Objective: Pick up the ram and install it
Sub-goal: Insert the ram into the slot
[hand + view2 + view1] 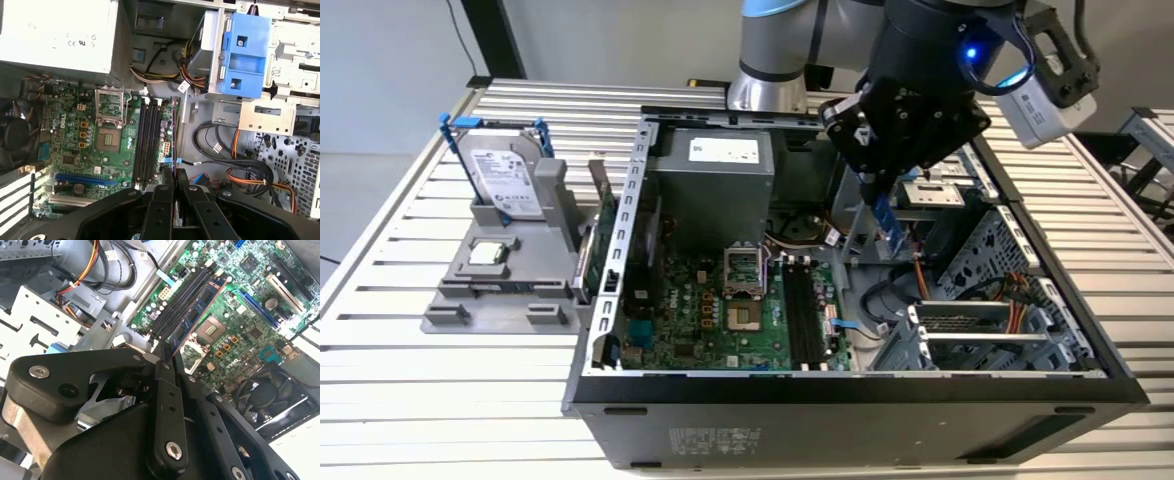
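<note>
The ram is a long dark blue stick with black chips, and my gripper is shut on one end of it. In the exterior view the ram hangs on end below the gripper, inside the open computer case, a little to the exterior view's right of the black memory slots. The first wrist view catches the ram edge-on, rising from the gripper beside the memory slots and apart from them. The slots hold nothing.
A grey stand at the exterior view's left carries a silver hard drive in a blue frame and a small square CPU chip. Inside the case are the power supply, the CPU socket, loose cables and a drive cage.
</note>
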`<action>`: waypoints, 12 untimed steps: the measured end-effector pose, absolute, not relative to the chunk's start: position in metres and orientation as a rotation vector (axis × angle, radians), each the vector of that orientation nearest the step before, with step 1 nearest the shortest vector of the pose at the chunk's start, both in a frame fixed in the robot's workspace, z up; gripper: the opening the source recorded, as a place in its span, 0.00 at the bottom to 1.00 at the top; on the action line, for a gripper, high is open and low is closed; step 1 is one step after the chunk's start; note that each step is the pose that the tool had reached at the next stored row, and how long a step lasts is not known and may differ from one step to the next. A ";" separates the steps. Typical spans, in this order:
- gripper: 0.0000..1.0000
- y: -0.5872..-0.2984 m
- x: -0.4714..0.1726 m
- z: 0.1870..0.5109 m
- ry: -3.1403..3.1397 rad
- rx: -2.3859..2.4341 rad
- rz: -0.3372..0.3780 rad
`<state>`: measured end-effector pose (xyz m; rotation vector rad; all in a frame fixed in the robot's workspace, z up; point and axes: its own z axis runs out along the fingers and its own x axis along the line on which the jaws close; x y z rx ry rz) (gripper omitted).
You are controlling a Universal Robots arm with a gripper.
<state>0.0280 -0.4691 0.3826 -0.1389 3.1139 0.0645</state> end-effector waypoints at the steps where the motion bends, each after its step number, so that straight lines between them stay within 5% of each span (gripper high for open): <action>1: 0.00 -0.469 0.028 0.383 3.114 -0.139 0.064; 12: 0.00 -0.469 0.028 0.371 3.113 -0.139 0.065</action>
